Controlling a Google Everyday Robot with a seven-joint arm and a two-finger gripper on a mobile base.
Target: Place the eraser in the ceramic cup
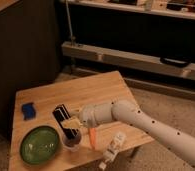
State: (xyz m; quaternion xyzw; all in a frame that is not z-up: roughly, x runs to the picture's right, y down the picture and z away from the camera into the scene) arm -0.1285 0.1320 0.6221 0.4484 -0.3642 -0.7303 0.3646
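Observation:
The eraser [62, 116], a black block with white stripes, stands tilted with its lower end in the ceramic cup [72, 140] near the table's front edge. My gripper [71, 122] reaches in from the right and sits right against the eraser, just above the cup. The arm [141, 120] stretches across the table's right side.
A green plate [39, 145] lies left of the cup. A blue block [27, 110] sits at the table's left. An orange carrot [93, 137] lies right of the cup. A white bottle [112, 147] lies near the front right edge of the wooden table [91, 92].

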